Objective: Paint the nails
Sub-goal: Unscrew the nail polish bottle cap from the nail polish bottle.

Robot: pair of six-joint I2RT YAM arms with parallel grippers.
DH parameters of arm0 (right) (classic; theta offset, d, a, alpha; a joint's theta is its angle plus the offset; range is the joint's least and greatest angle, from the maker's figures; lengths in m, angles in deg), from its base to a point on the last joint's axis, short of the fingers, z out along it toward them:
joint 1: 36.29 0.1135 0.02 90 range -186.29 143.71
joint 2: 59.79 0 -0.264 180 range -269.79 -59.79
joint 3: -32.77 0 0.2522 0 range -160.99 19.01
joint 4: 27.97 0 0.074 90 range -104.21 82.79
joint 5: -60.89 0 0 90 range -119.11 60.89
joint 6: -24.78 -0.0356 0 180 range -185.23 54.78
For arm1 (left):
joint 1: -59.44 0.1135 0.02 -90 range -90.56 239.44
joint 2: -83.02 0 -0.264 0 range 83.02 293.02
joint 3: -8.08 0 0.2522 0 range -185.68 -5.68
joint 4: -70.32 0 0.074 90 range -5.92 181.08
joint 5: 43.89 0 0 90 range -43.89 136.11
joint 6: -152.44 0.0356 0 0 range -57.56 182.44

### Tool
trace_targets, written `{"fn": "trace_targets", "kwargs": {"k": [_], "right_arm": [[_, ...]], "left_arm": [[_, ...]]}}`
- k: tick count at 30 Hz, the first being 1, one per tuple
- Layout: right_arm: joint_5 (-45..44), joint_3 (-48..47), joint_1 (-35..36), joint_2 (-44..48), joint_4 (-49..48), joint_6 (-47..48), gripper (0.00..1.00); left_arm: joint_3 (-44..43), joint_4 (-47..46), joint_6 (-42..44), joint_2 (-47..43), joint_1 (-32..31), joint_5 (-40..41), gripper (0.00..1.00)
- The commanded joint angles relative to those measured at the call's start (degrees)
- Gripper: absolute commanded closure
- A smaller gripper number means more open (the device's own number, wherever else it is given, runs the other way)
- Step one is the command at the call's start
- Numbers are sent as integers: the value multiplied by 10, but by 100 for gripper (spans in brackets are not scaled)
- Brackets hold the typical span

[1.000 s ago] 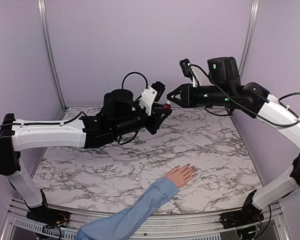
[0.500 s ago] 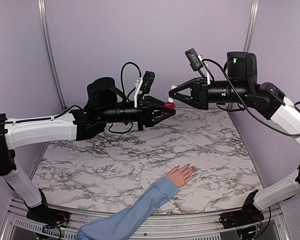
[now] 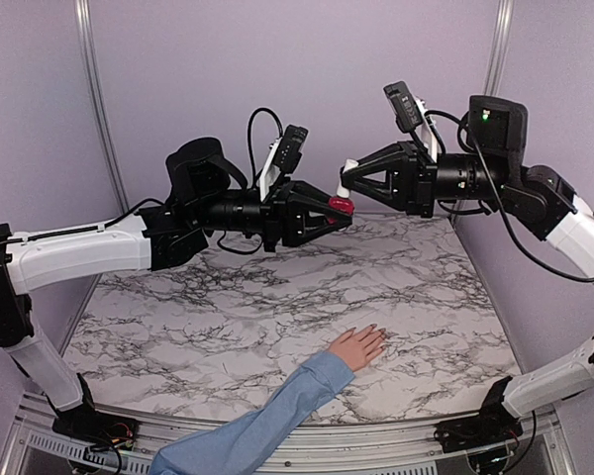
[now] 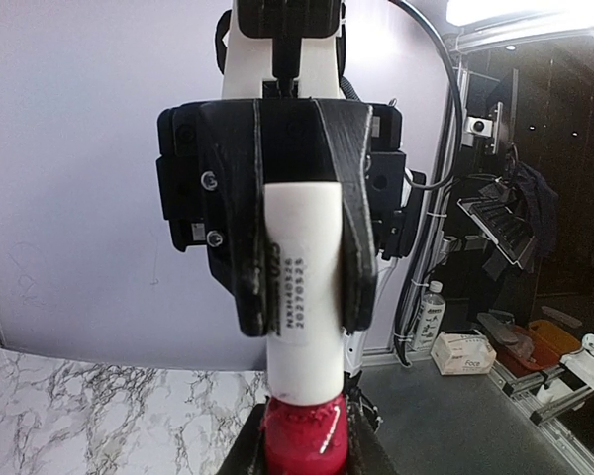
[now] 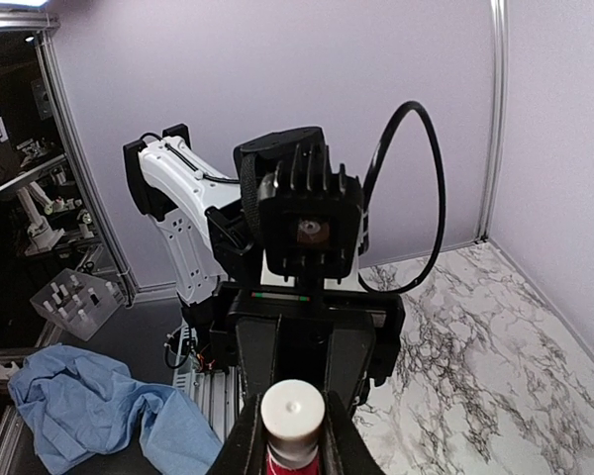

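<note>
A small red nail-polish bottle (image 3: 341,206) with a white cap (image 3: 344,189) hangs in the air above the far part of the table. My left gripper (image 3: 333,210) is shut on the red body (image 4: 299,435). Facing it, my right gripper (image 3: 349,183) is shut on the white cap (image 5: 295,410), and its black fingers (image 4: 246,257) flank the cap (image 4: 302,267). A light-skinned hand (image 3: 357,347) in a light blue sleeve (image 3: 277,416) lies flat on the table near the front. The nails (image 3: 378,333) at its fingertips are too small to make out.
The marble table (image 3: 228,317) is walled in lilac at the back and sides. A metal rail (image 3: 307,440) runs along its near edge. In the right wrist view a blue cloth (image 5: 89,406) lies outside the cell.
Both grippers have risen a little with the bottle between them, and it has drifted slightly right. The left wrist has levelled out. The hand has not moved.
</note>
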Motion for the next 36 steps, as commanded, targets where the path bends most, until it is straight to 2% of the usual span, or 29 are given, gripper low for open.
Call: {"fn": "trace_targets", "kwargs": {"k": [1,2,8,12,14,20,27,30,36], "right_arm": [[-20,1,8,-13,-16,1,78],[-25,0,8,-12,-15,-2,69],[-39,-4,1,-2,-5,-16,42],[-70,-17,1,-6,29,-26,29],[-86,-30,0,-13,58,-33,28],[-144,-57,0,-42,131,-89,29],[-198,-74,0,-76,177,-141,41],[-223,-70,1,-78,169,-171,48],[-269,-25,7,-64,90,-221,51]], "left_arm": [[16,-15,21,-10,-12,35,100],[22,-15,26,-12,-11,45,100],[45,-13,44,-17,-9,99,100],[62,-7,68,-23,-9,143,100],[70,1,87,-27,-9,165,100],[84,28,136,-37,-11,243,100],[87,45,180,-37,-18,318,100],[87,47,188,-34,-26,379,100],[72,47,198,-9,-60,504,100]]}}
